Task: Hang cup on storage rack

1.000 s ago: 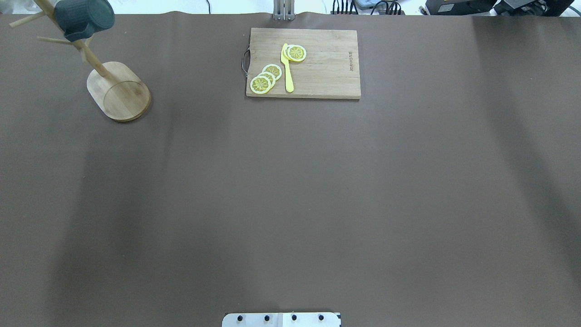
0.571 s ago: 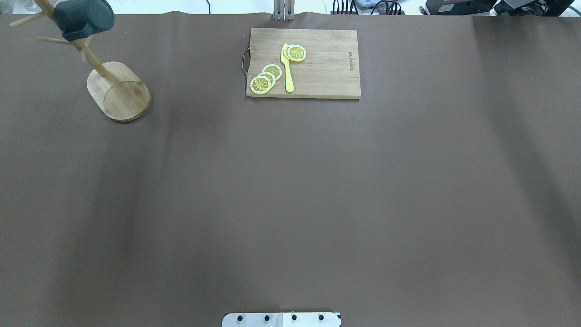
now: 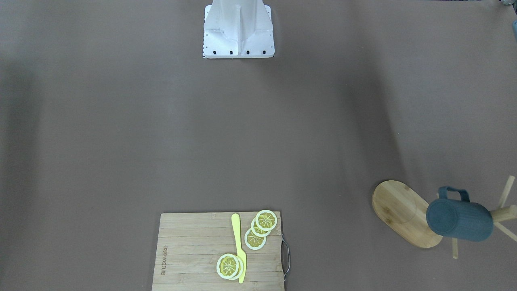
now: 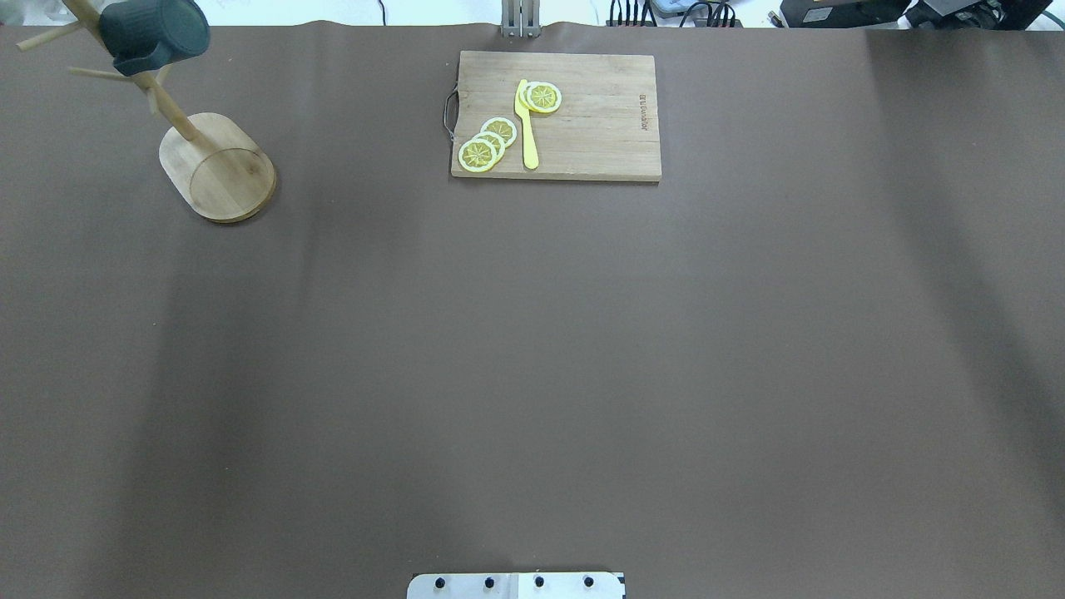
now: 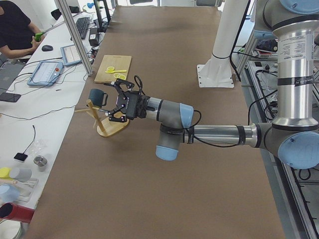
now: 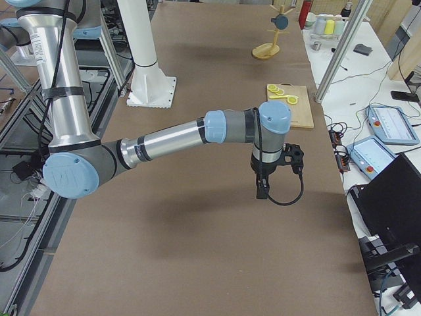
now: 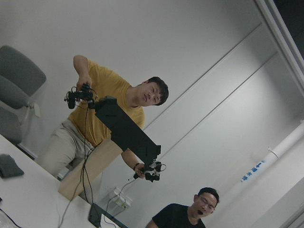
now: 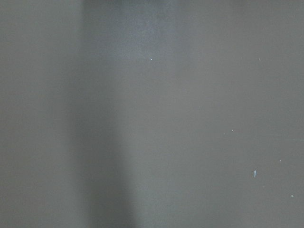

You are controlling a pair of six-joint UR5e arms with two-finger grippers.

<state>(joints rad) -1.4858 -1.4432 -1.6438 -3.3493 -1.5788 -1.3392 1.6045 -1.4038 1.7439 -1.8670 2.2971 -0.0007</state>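
Cup (image 5: 97, 96) hangs on storage rack (image 5: 113, 128) just beyond the left hand (image 5: 111, 101), gripper open; hanging looks done, next withdraw without snagging.

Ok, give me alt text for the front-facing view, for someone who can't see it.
A teal cup hangs on a bamboo rack at the right edge of a brown table. Bottom centre, a cutting board holds lemon slices and a yellow knife; the robot's white base is at the top, no arms in shot.
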